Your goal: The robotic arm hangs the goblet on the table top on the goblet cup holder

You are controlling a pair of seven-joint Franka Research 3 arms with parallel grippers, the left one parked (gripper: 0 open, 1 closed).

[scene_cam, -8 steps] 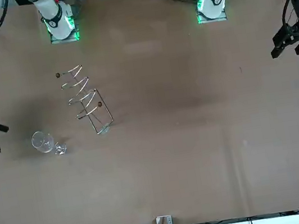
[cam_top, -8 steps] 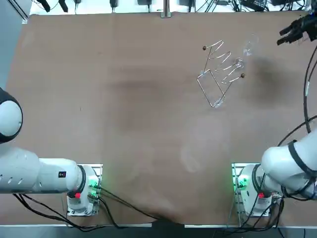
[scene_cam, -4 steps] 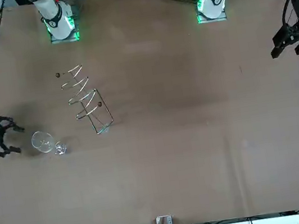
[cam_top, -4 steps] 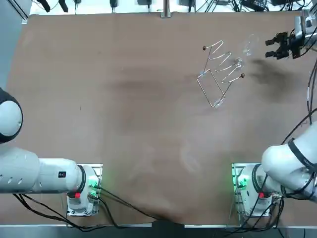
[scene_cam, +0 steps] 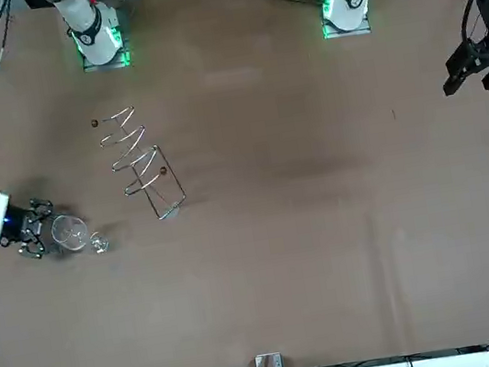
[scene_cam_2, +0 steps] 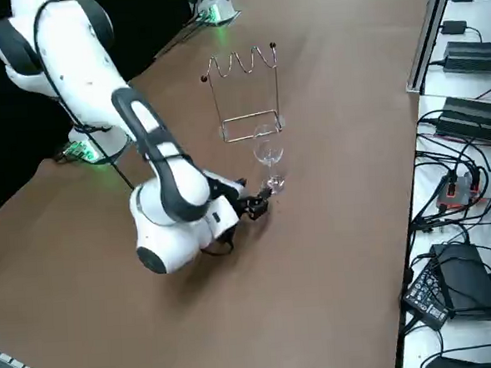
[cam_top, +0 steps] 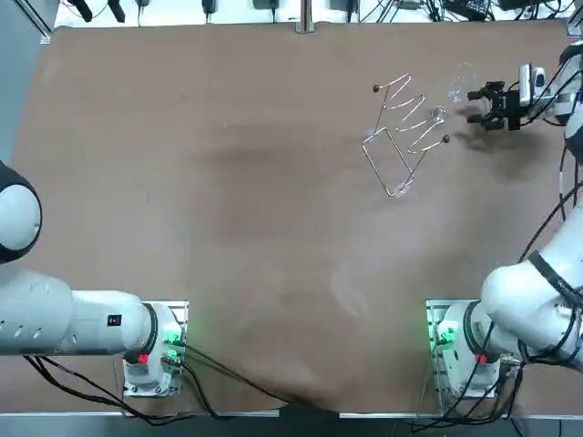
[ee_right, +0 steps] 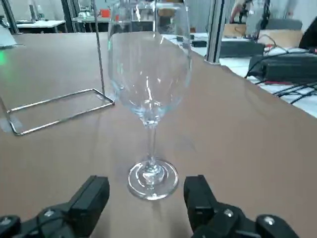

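Goblet [ee_right: 150,74] is standing upright on its foot on the table [cam_top: 228,182], and nothing is touching it. In the top view it is sitting in the far right part of the table, at about two o'clock from the wire cup holder [cam_top: 405,137] and just beside it, but apart from the wires. The bowl is empty and clear, the stem [ee_right: 151,144] is thin, and the round foot [ee_right: 152,179] is lying flat on the surface.

It is looking like thin glass, so I am judging it light, stiff, smooth and easy to break. It is probably also a little top-heavy, and a push against the bowl may be tipping it over. The best place to take it is the stem, somewhere between the bowl and the foot, with a gentle closing. The foot should be staying free, because I am supposing it must slide into the wire loops with the goblet turned upside down.

The right gripper [cam_top: 475,106] is hovering low over the table at about four o'clock from the goblet in the top view. Its fingers [ee_right: 93,198] are spread wide and are holding nothing. In the wrist view the foot is lying just ahead of the tips, in line with the gap between them.
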